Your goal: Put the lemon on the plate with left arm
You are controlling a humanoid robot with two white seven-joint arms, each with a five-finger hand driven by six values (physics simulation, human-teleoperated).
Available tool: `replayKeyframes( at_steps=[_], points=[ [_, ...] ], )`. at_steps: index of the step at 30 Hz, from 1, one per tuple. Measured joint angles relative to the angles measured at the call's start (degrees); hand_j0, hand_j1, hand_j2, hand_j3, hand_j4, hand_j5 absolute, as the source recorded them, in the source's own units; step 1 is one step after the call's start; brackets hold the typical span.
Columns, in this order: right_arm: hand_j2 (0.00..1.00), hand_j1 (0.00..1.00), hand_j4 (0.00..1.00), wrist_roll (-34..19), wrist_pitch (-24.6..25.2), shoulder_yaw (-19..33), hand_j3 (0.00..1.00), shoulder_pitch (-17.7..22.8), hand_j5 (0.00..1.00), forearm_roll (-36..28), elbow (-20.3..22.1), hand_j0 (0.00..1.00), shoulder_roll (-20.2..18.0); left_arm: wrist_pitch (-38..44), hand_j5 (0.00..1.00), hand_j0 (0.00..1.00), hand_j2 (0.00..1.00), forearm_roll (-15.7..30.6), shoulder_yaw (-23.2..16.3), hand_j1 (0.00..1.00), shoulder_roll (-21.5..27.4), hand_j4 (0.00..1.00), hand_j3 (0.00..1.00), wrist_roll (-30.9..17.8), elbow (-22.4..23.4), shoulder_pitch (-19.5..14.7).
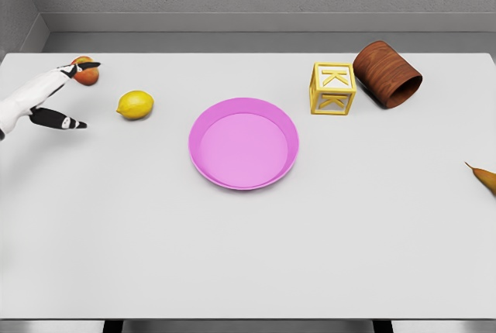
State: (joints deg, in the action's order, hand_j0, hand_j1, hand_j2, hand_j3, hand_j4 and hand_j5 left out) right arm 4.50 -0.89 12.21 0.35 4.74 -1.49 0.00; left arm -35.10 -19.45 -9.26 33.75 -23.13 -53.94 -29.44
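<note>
My left hand [48, 99]: at nine o'clock over the table [248, 255], fingers spread, holding nothing
Lemon [136, 104]: one, on the table just right of my hand, at ten o'clock from the plate [243, 143]
Plate: one, pink
Others: one lettered block [333, 88], one brown cup [387, 74] on its side, one peach by my hand, one pear at the right edge

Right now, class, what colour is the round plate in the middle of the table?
Pink, a plain round plate, clearest in the head view.
</note>
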Motion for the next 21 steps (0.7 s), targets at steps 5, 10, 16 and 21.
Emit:
replayKeyframes(
  at_steps=[5, 10, 16, 21],
  points=[
    [1.0, 1.0, 1.0, 0.0, 0.0, 0.0, 1.0, 0.0, 1.0, 0.0, 0.0, 1.0, 0.0, 0.0, 1.0, 1.0, 1.0, -0.2, 0.3, 1.0, -0.1, 1.0, 1.0, -0.1, 0.0, 0.4],
    [1.0, 1.0, 1.0, 0.0, 0.0, -0.1, 1.0, 0.0, 1.0, -0.1, 0.0, 1.0, 0.0, 0.0, 1.0, 1.0, 1.0, -0.3, 0.4, 1.0, -0.8, 1.0, 1.0, -1.9, -0.1, 0.2],
    [1.0, 1.0, 1.0, 0.1, 0.0, -0.2, 1.0, 0.0, 1.0, -0.1, 0.0, 1.0, 0.0, 0.1, 1.0, 1.0, 1.0, -1.1, -6.8, 1.0, 1.9, 1.0, 1.0, -2.3, 1.4, -7.6],
    [1.0, 1.0, 1.0, 0.1, 0.0, -0.2, 1.0, 0.0, 1.0, -0.1, 0.0, 1.0, 0.0, 0.0, 1.0, 1.0, 1.0, -4.0, -17.2, 1.0, 2.3, 1.0, 1.0, -2.3, 2.4, -12.4]
  ],
)
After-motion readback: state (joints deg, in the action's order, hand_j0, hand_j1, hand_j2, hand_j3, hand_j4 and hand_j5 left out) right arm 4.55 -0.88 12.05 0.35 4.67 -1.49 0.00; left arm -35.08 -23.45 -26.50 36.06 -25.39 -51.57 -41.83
